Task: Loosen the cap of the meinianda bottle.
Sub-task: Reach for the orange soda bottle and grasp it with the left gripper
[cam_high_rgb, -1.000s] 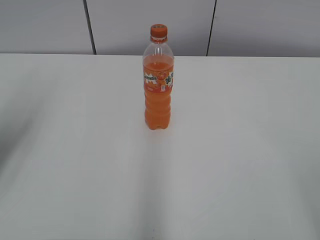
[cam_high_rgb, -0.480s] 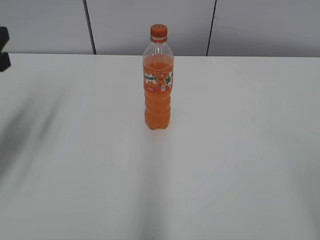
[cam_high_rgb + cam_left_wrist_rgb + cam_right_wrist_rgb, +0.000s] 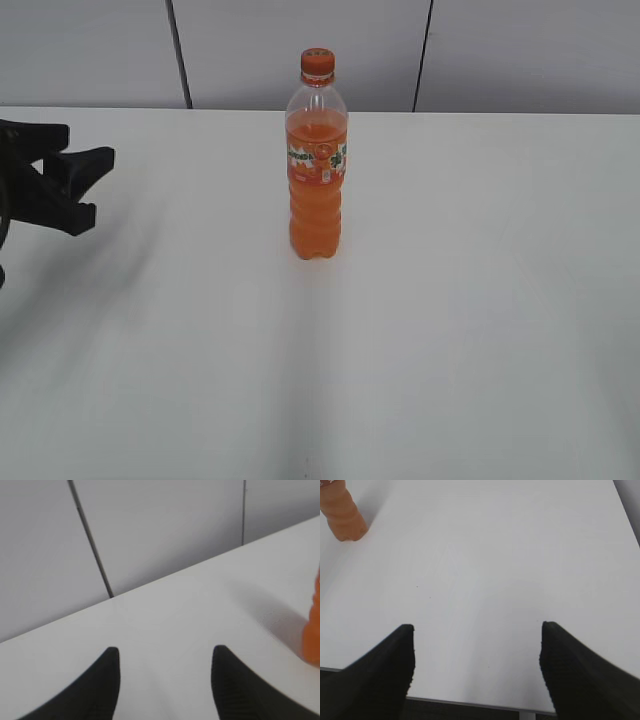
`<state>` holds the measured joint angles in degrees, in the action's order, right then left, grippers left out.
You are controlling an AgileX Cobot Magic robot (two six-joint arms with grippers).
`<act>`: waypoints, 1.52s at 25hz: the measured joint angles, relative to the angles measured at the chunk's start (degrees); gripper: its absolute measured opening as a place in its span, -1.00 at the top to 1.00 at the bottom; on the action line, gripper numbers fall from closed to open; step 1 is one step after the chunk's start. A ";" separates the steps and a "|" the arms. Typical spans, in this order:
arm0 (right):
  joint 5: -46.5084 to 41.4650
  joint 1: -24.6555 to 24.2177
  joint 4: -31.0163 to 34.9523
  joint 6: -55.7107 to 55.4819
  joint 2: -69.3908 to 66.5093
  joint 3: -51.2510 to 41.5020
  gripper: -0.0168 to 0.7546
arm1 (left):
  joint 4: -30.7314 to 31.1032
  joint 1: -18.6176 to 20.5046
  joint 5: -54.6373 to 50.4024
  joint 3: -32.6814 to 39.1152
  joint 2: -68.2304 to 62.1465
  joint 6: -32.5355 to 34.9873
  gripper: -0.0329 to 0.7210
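Observation:
The meinianda bottle [image 3: 317, 170] stands upright near the middle back of the white table [image 3: 450, 300], full of orange soda, with its orange cap [image 3: 317, 64] on top. My left gripper [image 3: 90, 185] is open and empty at the left edge of the exterior view, well to the left of the bottle. In the left wrist view my gripper [image 3: 165, 652] is open over bare table, and the bottle's side [image 3: 312, 630] shows at the right edge. My right gripper [image 3: 477, 627] is open and empty above the table's near edge. The bottle's base [image 3: 342, 515] shows at the top left there. The right gripper is out of the exterior view.
Grey wall panels [image 3: 300, 50] with dark seams stand behind the table's far edge. The table's front edge [image 3: 470, 702] lies just under my right gripper.
My left gripper has come into the exterior view from the left edge and moved right toward the bottle. The bottle has not moved.

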<state>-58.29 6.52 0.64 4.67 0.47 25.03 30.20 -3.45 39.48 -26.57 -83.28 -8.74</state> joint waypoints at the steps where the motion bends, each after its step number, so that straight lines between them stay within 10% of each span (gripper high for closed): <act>1: 0.00 0.00 0.00 0.00 0.00 0.00 -0.55 | 1.34 0.00 0.82 0.00 -0.95 -1.29 -0.06; 27: 0.01 0.00 0.00 0.00 0.00 0.00 -0.55 | 33.40 -1.55 14.51 -12.85 -20.94 -21.10 -0.57; 38: 0.01 0.00 0.00 0.00 0.00 0.00 -0.55 | 35.52 -8.96 10.00 -23.65 -28.13 -26.10 -0.64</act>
<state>-58.27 6.52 0.64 4.67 0.47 25.03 65.72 -12.41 49.48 -50.22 -111.41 -34.84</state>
